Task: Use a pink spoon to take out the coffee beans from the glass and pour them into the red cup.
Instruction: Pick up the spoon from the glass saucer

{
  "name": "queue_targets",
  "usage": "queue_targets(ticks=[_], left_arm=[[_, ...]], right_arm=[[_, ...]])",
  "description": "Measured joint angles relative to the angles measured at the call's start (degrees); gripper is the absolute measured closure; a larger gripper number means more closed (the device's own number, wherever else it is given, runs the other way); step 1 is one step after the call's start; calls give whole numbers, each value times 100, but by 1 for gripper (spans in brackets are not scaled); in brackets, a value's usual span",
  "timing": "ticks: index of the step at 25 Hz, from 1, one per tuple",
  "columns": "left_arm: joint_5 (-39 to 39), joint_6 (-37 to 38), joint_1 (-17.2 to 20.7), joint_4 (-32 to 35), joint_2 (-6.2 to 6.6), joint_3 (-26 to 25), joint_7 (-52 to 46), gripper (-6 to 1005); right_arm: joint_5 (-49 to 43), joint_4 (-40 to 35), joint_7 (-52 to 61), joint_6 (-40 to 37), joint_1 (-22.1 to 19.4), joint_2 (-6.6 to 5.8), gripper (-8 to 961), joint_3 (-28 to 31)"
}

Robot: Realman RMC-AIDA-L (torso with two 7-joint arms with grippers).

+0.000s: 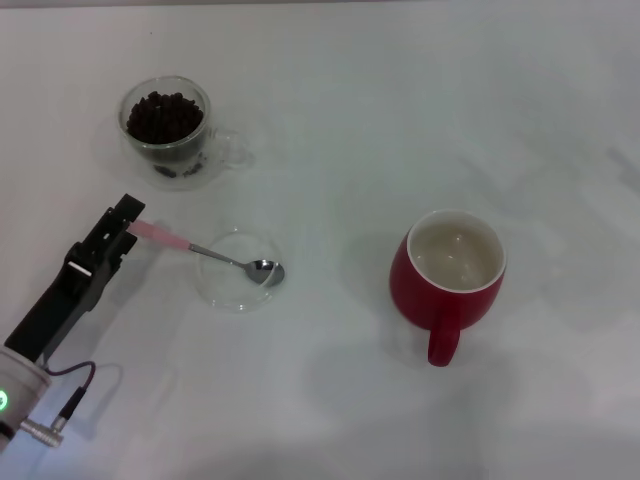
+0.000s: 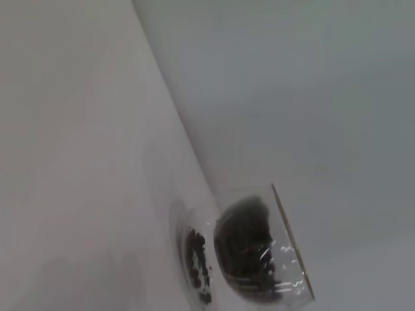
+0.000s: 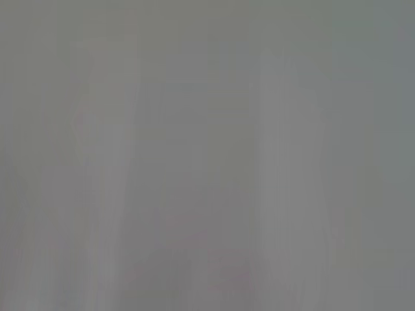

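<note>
The pink spoon (image 1: 225,259) lies across a shallow clear glass dish (image 1: 222,290), its metal bowl over the dish's right rim and its pink handle end pointing left. My left gripper (image 1: 128,225) is at that pink end, which reaches in between its tips. The glass (image 1: 165,130) stands at the back left, filled with coffee beans (image 1: 163,115). The left wrist view also shows the glass (image 2: 285,259) and the coffee beans (image 2: 243,240) in it. The red cup (image 1: 450,290) stands at the right, its white inside bare and its handle towards me. My right gripper is out of view.
White table surface (image 1: 330,120) lies all around the objects. The left arm comes in from the lower left corner, with a cable beside it (image 1: 65,395). The right wrist view shows only a plain grey surface (image 3: 207,155).
</note>
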Motion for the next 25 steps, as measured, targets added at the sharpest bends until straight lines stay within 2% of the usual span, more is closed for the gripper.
queue_targets(ticks=[10,21,25], left_arm=[[315,-412,-380,53,-2,73,-29,212],[279,-416,-315,110,-9,20,310,211],[278,-428,-313,138,-3,24,306,380]], right_arm=[[7,0,-60,37,3,23,144,3],[139,-1,-71,180,-73,69,145,3],[144,-1,-72,184,-77,98,145,3]])
